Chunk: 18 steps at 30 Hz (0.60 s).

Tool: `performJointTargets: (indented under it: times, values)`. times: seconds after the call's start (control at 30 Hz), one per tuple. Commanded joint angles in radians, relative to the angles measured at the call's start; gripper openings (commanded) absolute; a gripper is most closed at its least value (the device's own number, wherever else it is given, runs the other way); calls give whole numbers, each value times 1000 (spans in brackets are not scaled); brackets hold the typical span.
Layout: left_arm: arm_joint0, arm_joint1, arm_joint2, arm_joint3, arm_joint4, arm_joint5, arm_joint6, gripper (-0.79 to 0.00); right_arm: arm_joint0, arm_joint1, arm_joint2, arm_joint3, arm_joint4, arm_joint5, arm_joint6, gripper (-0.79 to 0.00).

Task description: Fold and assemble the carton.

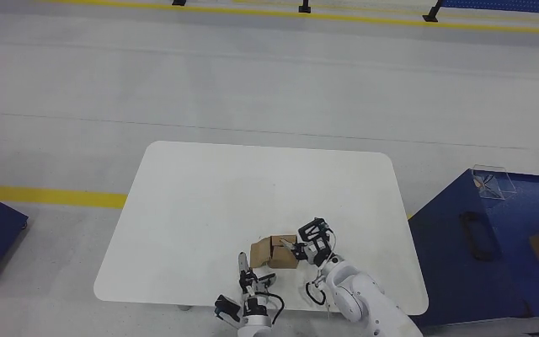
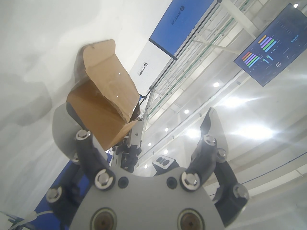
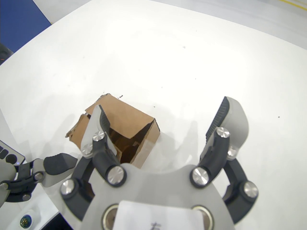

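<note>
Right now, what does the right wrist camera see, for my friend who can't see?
A small brown cardboard box lies on a white table, its open end facing the camera. The right gripper is open, close by it.

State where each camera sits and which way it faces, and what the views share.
Top view: above the arms, facing down on the table; left gripper and right gripper show near its front edge.
Left wrist view: low beside the table, facing across it, tilted on its side; left gripper's fingers open.
Right wrist view: above the table, facing down; right gripper's fingers open.
All three share the carton.
</note>
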Motion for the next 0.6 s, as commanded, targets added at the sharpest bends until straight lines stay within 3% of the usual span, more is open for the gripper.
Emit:
performJointTargets:
  times: [0.0,0.27,0.57]
  values:
    - [-18,-9,8,21,15,-1,36,0,5,-2,-4,9,-3,-2,3,0]
    - [-73,-40,14,96,86,-41,147,0,21,-13,-22,44,-10,-8,12,0]
    - [-80,-55,-23,112,117,-55,178,0,24,-21,-26,54,-17,-13,15,0]
